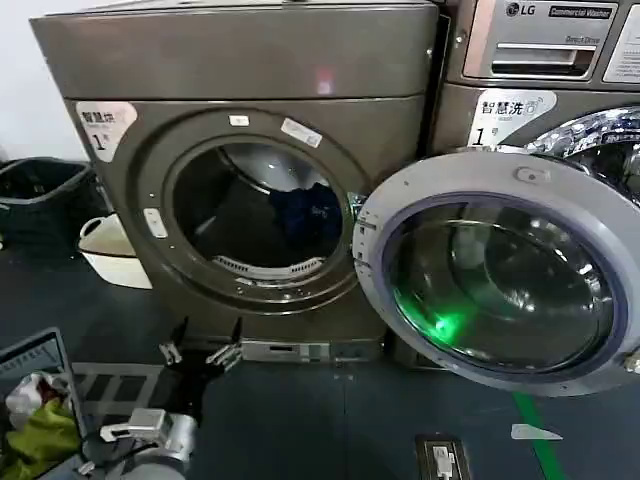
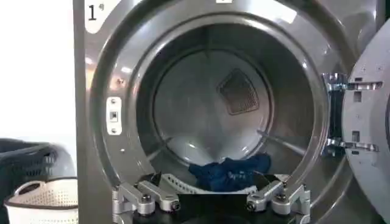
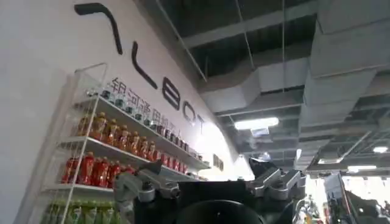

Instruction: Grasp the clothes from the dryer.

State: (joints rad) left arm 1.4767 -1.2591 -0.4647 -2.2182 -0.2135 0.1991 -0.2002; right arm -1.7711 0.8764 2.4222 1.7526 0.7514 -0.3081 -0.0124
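The dryer [image 1: 250,180] has a white sticker [image 1: 105,125] on its front, up and to the left of the round opening, with Chinese characters and a big "1" under them. From the left wrist camera you catch just that "1" [image 2: 94,11] at the same corner. Right of the dryer sits another machine [image 1: 540,60], and its silver panel says "LG" [image 1: 514,10] with "Commercial Washer" [image 1: 580,12] beside it. Below that panel there's a matching white sticker [image 1: 505,115], again Chinese characters plus a "1". Different spot, seen from the right wrist camera: a white wall [image 3: 55,73] with huge dark letters [image 3: 146,67], "LBOT" is what I can make out, above drink shelves [image 3: 116,152]. The smaller characters under them I can't read.
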